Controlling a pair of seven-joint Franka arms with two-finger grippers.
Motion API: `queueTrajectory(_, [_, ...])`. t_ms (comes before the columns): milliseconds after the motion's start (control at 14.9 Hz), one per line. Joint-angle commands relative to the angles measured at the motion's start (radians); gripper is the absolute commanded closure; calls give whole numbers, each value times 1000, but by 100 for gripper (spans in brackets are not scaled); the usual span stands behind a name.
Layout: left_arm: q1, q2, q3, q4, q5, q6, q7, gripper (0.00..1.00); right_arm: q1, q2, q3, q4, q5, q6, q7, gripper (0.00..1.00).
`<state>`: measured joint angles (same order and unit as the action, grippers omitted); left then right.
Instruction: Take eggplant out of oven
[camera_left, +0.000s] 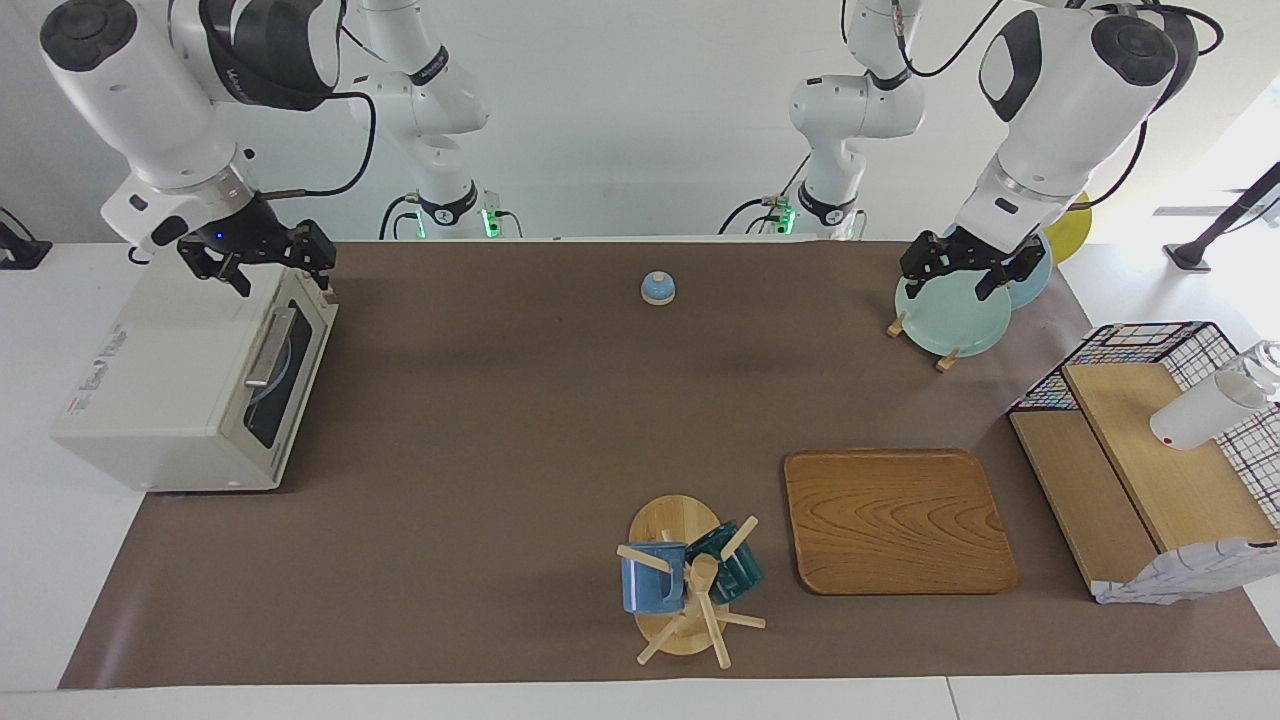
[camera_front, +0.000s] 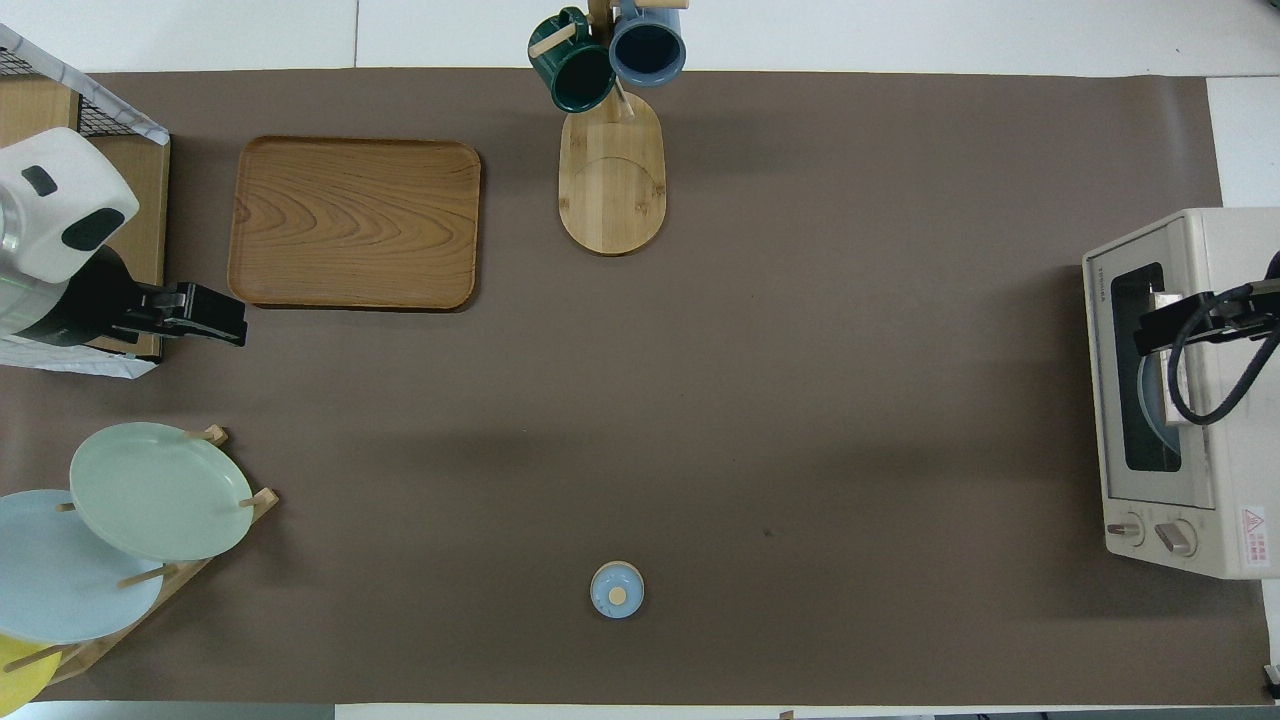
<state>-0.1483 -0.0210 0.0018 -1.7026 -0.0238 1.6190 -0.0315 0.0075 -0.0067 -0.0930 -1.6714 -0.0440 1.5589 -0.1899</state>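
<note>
Brown mat covers my surface (camera_left: 500, 420), white wall at the robots' end, white edges around the mat.

Facing view: oven (camera_left: 190, 390) sits at the right arm's end, door shut, handle (camera_left: 270, 348) untouched. Through the glass I only make out a pale round plate shape; eggplant not visible, presumably inside. My right tool (camera_left: 268, 262) hangs over the oven's top edge, just above the door, fingers spread wide, holding nothing. My left tool (camera_left: 972, 270) hovers over bare mat beside the wooden tray (camera_left: 950, 320) at the left arm's end, also wide and empty; that arm waits. My read: nothing done yet. Left to do: pull the door down, reach in, grip the eggplant, bring it out. Wooden tray (camera_left: 895, 520) looks like a fair drop spot, just a guess. Also on the mat: bell (camera_left: 658, 288) near the robots, mug tree (camera_left: 685, 585) far from them, wire basket (camera_left: 1150, 450) with boards at the left arm's end.

Overhead view: oven (camera_front: 1190, 400) door closed, dark glass, two knobs at its nearer end. Right tool (camera_front: 1165, 325) is over the door and handle; from here it covers them, no contact by my read. Left tool (camera_front: 215, 318) is over bare mat just beside the tray (camera_front: 355, 222). Plates (camera_front: 160, 490) racked near the robots. Bell (camera_front: 617, 590) mid-surface, nearer the robots. Mugs (camera_front: 610, 55) at the farthest edge. Still no eggplant showing.
</note>
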Motion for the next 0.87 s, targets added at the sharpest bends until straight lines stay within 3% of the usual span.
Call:
queueTrajectory(0, [12, -20, -3, -17, -8, 15, 8, 0, -10, -9, 2, 1, 27, 6, 12, 0])
queueTrajectory(538, [12, -20, -3, -17, -8, 15, 8, 0, -12, -29, 2, -34, 26, 26, -17, 0])
queueTrajectory(605, [12, -20, -3, -17, -8, 15, 8, 0, -3, -29, 2, -36, 26, 27, -23, 50])
queueTrajectory(673, [12, -20, -3, -17, -8, 15, 8, 0, -3, -32, 2, -48, 26, 32, -23, 87])
queueTrajectory(740, [12, -20, -3, -17, -8, 15, 8, 0, -13, -53, 2, -94, 26, 61, -29, 100])
queueTrajectory(807, [12, -20, -3, -17, -8, 15, 8, 0, -21, -77, -1, -158, 26, 116, -40, 100])
